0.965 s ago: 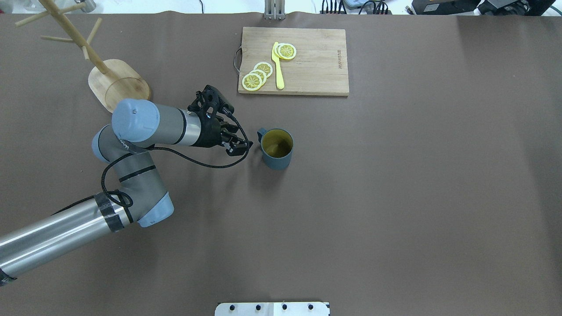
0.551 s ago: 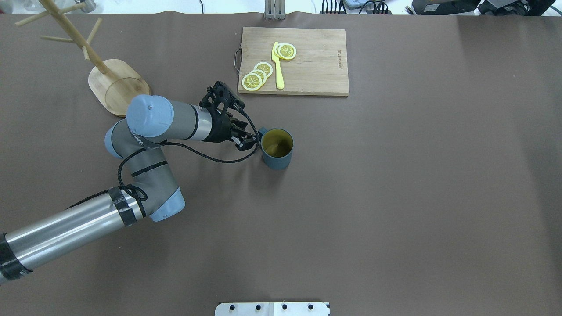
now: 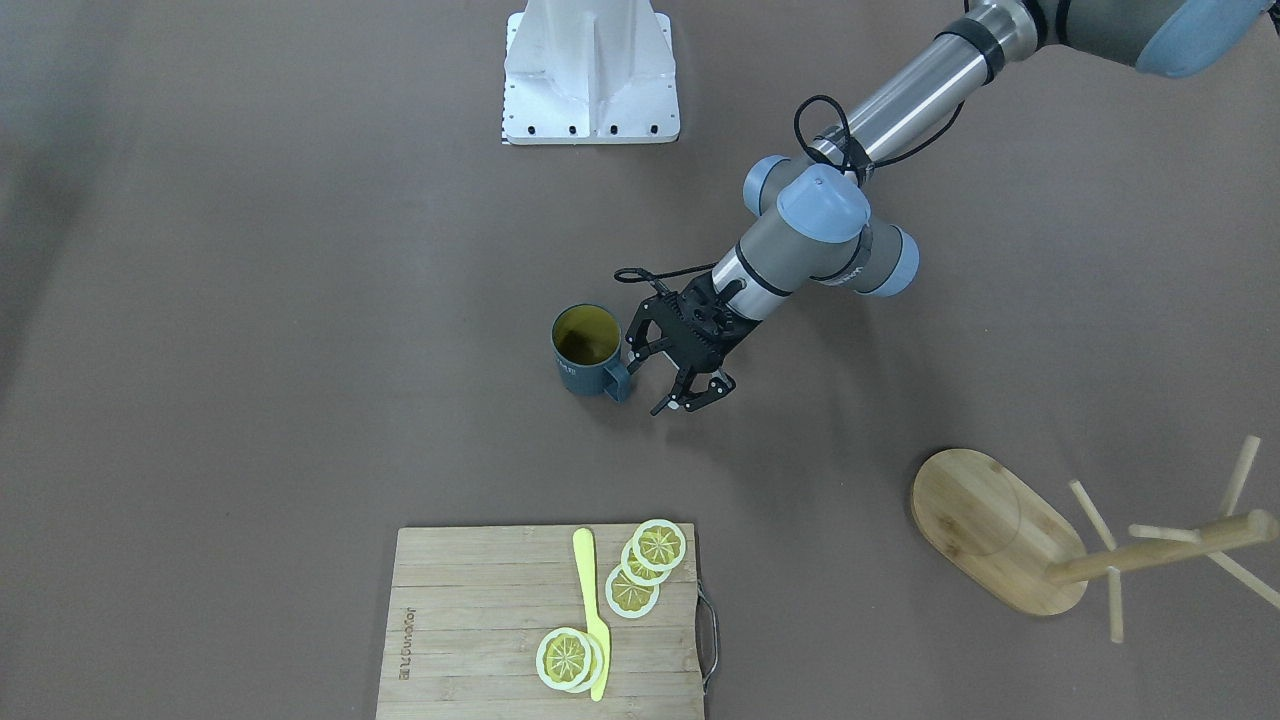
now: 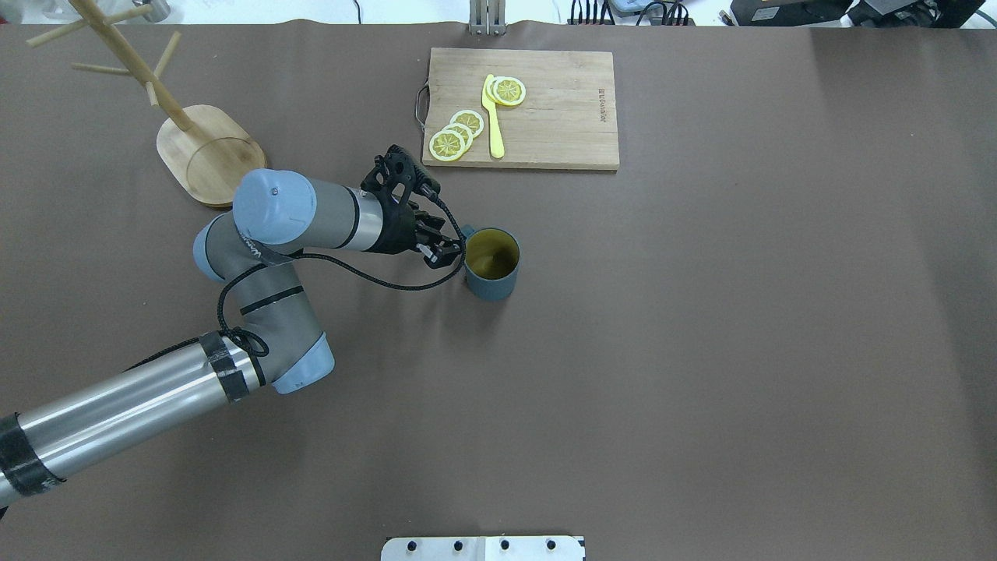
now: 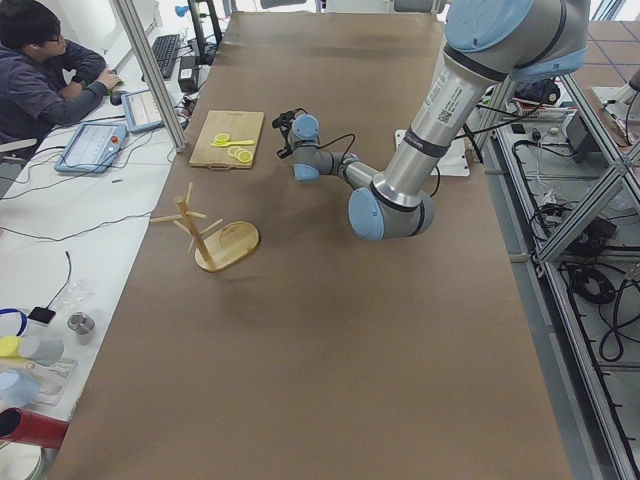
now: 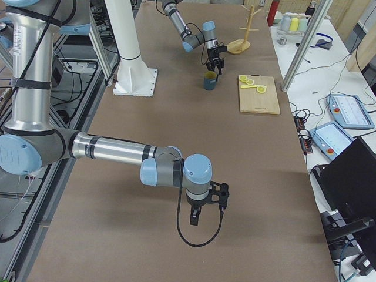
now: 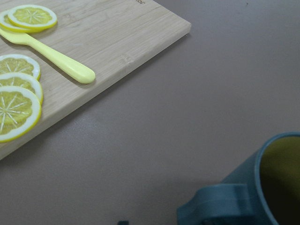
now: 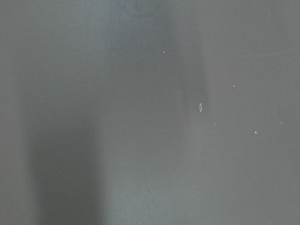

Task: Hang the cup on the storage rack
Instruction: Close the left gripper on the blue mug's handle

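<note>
The dark teal cup stands upright on the brown table, yellowish inside, with its handle toward the left arm. It also shows in the front view and at the lower right of the left wrist view. My left gripper is open, low over the table, with its fingertips right beside the handle; I cannot tell whether they touch it. The bamboo storage rack stands at the far left with bare pegs. My right gripper shows only in the right side view, so I cannot tell its state.
A bamboo cutting board with lemon slices and a yellow knife lies beyond the cup. A white base plate sits at the near table edge. An operator sits past the far side.
My left arm has moved right, toward the cup. The gripper, a gap away a second ago, now sits at the handle. The cup has not moved.
</note>
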